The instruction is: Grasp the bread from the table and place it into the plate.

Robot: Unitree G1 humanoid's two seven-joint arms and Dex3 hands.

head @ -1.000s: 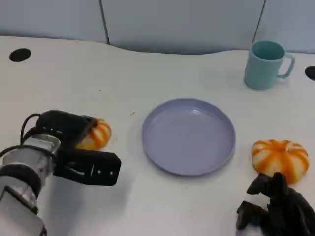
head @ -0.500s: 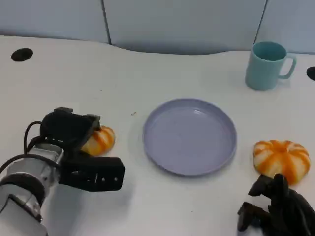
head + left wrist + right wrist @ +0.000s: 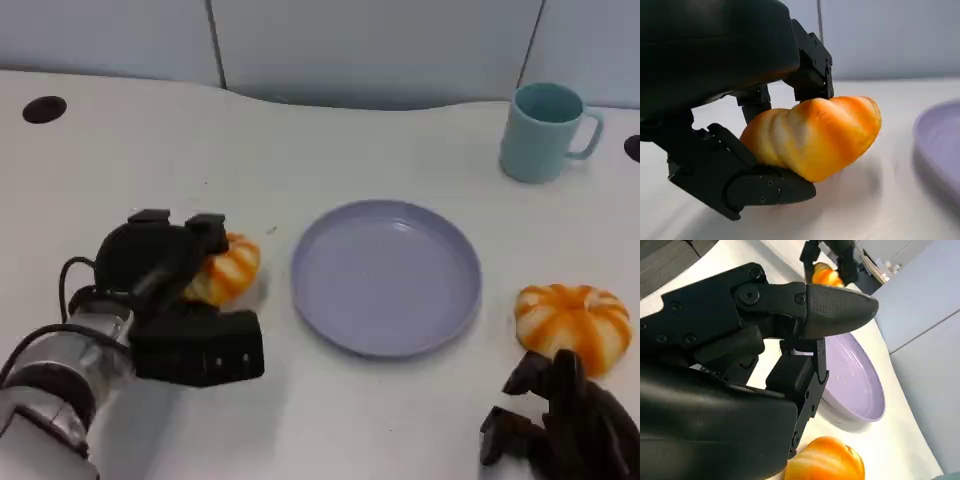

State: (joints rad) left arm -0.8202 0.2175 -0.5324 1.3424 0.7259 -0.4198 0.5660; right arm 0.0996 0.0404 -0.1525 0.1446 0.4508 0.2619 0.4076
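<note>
While its black fingers close over and under an orange-and-white striped bread roll, the robot's left hand holds the roll just beside the left rim of the lilac plate on the white table. Near the table's front edge, the right hand rests with fingers curled in on nothing, just beside a second striped roll lying right of the plate; a pale blue mug stands at the back.

Glossy orange-white bread — matt lilac plate, smooth white table
</note>
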